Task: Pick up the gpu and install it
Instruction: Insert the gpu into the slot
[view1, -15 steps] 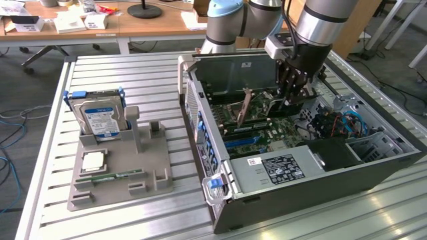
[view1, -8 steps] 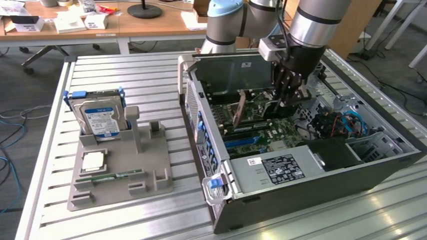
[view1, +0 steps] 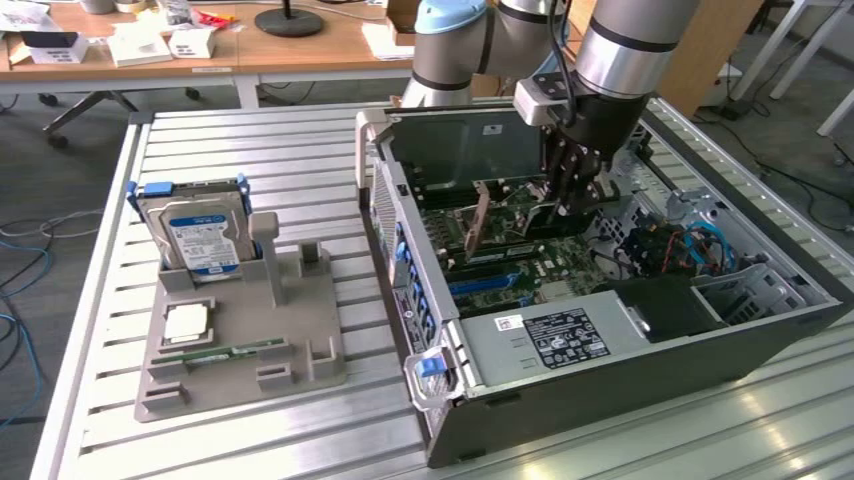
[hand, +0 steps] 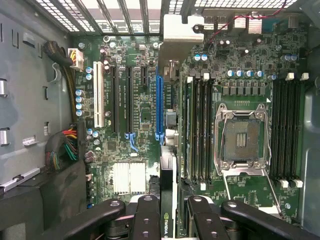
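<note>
Wrist view: the claw (hand: 170, 227) is closed on the gpu (hand: 167, 200), which is seen edge-on between the black fingers (hand: 147, 215). A green-and-white NVIDIA logo is readable on the card just by the grip. The card runs away from the fingers, and its silver bracket (hand: 177, 30) sits by the case's perforated rear wall. It lies just beside the long blue slot (hand: 159, 105), with black slots and a white slot (hand: 99, 97) farther to that side. Whether its edge sits in a slot I cannot tell. On the other side stand the memory sticks (hand: 197, 130) and an open processor socket (hand: 241, 140). The board's white print is too fine to read. Exterior view: the arm reaches down into the open computer case (view1: 747, 350) lying on the slatted metal desk (view1: 267, 150), with the claw low over the motherboard. The power supply (view1: 554, 335) carries a black label and a white sticker, both illegible. At the exterior view's left, a grey holder (view1: 240, 380) keeps a hard drive (view1: 203, 235) upright, its blue label unreadable.
</note>
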